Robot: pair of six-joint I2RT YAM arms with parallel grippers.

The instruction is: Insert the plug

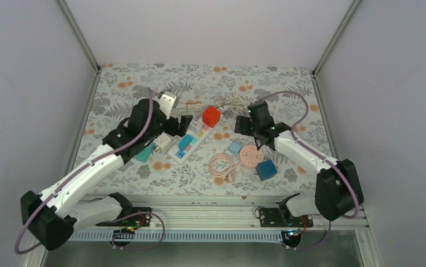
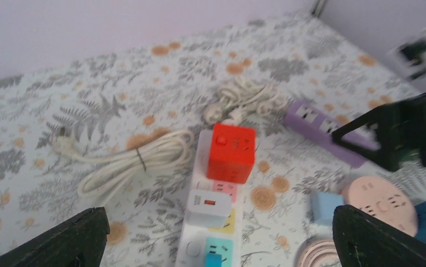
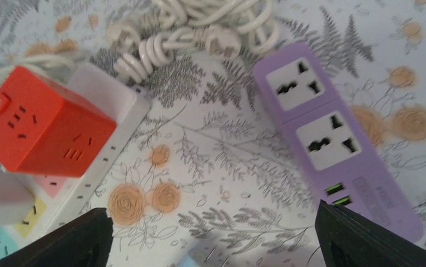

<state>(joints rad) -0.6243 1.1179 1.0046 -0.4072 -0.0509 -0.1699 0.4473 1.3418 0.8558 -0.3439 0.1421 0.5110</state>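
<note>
hangs left gripper released and empty above white strip. hangs right gripper released, empty, between white strip and purple strip. shows white plug sitting on white strip, just beside red cube, blue plug next along.

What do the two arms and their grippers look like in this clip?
The left arm and right arm match: white link shells, black joint housings. A mauve cable loops outside each. The left gripper and right gripper are black; their fingers show as dark matte wedges in the wrist views. A small green light glows at the right wrist.
</note>
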